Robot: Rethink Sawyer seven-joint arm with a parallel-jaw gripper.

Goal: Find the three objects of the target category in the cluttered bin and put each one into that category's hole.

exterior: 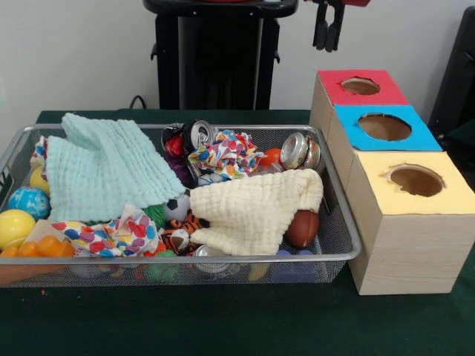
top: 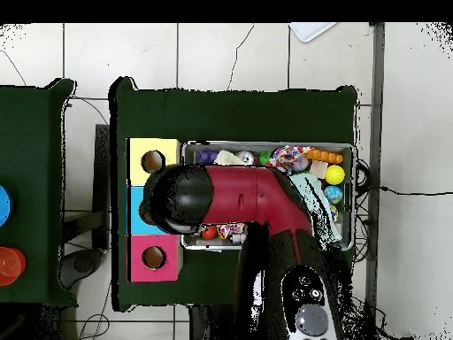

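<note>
The wire mesh bin (exterior: 343,215) is heaped with cloths, balls and cans; it also shows in the overhead view (top: 347,150). No clear plastic bottle shows in it; any would be hidden under the clutter. The blue-surround hole (exterior: 384,127) is the middle one of three on the pale wooden boxes right of the bin. My gripper (exterior: 328,30) hangs at the top edge, high above the red and blue boxes, with nothing seen in it. In the overhead view my arm (top: 239,190) covers the blue hole and much of the bin.
The red-surround hole (exterior: 361,86) lies behind the blue one, and the yellow-surround hole (exterior: 415,180) in front. A mint cloth (exterior: 104,167) and a cream cloth (exterior: 256,208) cover much of the bin. Dented cans (exterior: 298,150) and a brown ball (exterior: 303,228) lie at its right end.
</note>
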